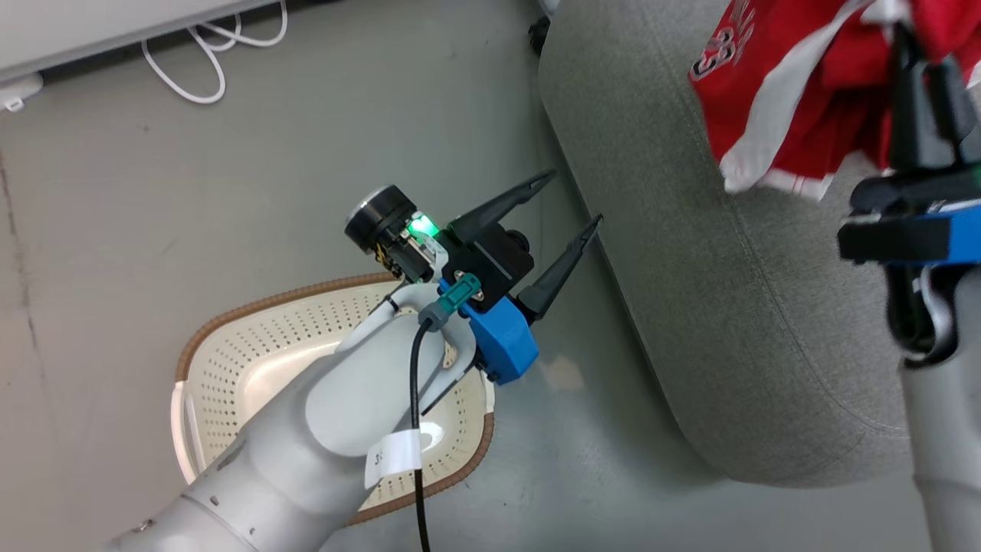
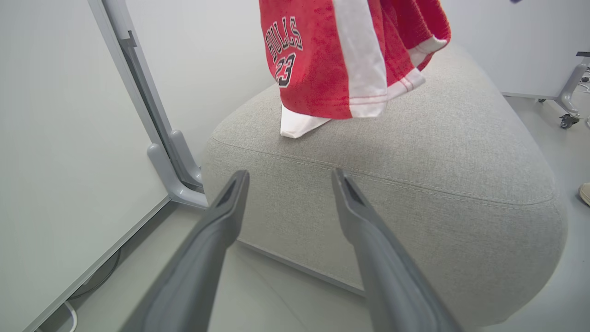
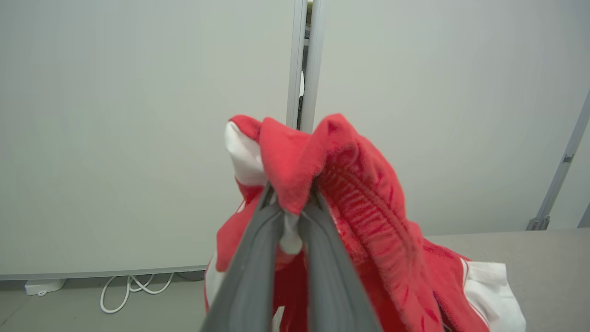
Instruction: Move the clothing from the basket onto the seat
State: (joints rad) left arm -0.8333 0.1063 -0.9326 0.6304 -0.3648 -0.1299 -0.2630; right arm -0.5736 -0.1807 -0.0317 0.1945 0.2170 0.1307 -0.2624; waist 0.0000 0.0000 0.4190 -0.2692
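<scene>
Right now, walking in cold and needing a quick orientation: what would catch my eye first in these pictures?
The bright red clothing with white trim hangs over the grey seat at the upper right of the head view, pinched in the shut right tool. In the middle, the open left tool points toward the seat's edge, its forearm crossing above the cream basket at lower left.
</scene>
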